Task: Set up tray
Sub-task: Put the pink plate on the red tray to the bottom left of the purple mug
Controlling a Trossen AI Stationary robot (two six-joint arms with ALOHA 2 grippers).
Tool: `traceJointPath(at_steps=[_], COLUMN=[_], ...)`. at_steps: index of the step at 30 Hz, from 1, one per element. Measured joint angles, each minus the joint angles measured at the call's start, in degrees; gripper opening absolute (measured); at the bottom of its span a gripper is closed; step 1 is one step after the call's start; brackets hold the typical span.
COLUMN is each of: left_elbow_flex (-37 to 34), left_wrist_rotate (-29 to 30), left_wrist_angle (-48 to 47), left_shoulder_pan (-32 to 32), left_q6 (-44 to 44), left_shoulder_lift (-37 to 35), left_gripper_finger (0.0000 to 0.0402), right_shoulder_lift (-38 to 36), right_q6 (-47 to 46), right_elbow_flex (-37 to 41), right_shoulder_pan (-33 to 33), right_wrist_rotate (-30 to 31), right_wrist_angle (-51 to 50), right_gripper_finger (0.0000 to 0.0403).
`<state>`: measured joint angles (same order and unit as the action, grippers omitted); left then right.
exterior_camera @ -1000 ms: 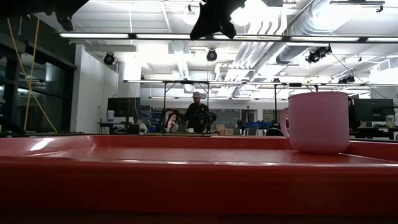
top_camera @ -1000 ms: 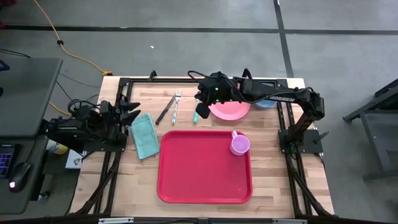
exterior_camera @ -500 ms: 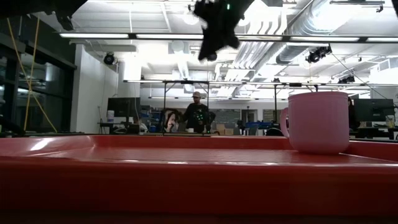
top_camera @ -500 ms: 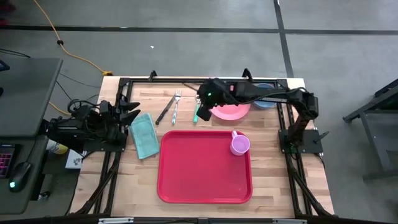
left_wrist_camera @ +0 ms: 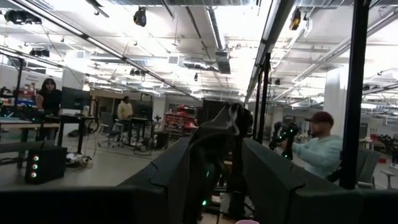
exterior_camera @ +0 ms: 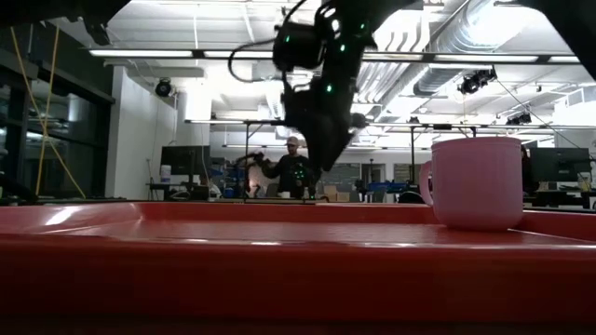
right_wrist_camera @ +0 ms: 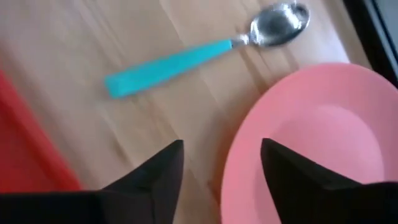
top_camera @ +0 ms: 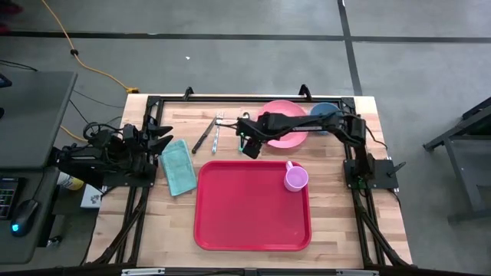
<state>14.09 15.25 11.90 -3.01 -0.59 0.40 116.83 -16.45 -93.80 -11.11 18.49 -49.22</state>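
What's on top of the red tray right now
Only a pink mug stands on the red tray, in its far right corner. The rest shows bare red. The mug's inside looks empty from above; the tray beneath it is covered.

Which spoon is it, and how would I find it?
Start at the big red tray on the wooden table, then look just past its far edge to the round pink plate. The spoon lies on the bare wood beside that plate; unlike the other cutlery nearby, it has a bright teal handle.
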Motion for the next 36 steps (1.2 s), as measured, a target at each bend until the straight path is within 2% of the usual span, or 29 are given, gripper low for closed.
traceJointPath(at_steps=[6, 24, 36], left_elbow_flex=[0.0, 0.0, 0.0], left_wrist_rotate=[-0.8, -0.8, -1.1], left_wrist_angle=[0.0, 0.0, 0.0], left_shoulder_pan=[0.0, 0.0, 0.0], left_q6=[0.9, 3.9, 5.2], left_shoulder_lift=[0.0, 0.0, 0.0], left_gripper_finger=[0.0179, 0.0179, 0.0179], right_shoulder_lift=[2.5, 8.0, 8.6], right_q6=[0.0, -6.1, -7.1], right_elbow_flex=[0.0, 0.0, 0.0], right_shoulder_pan=[0.0, 1.0, 0.2], right_wrist_rotate=[3.4, 0.2, 3.5], right_wrist_angle=[-1.5, -2.8, -6.2], right_gripper_finger=[0.0222, 0.0223, 0.0223])
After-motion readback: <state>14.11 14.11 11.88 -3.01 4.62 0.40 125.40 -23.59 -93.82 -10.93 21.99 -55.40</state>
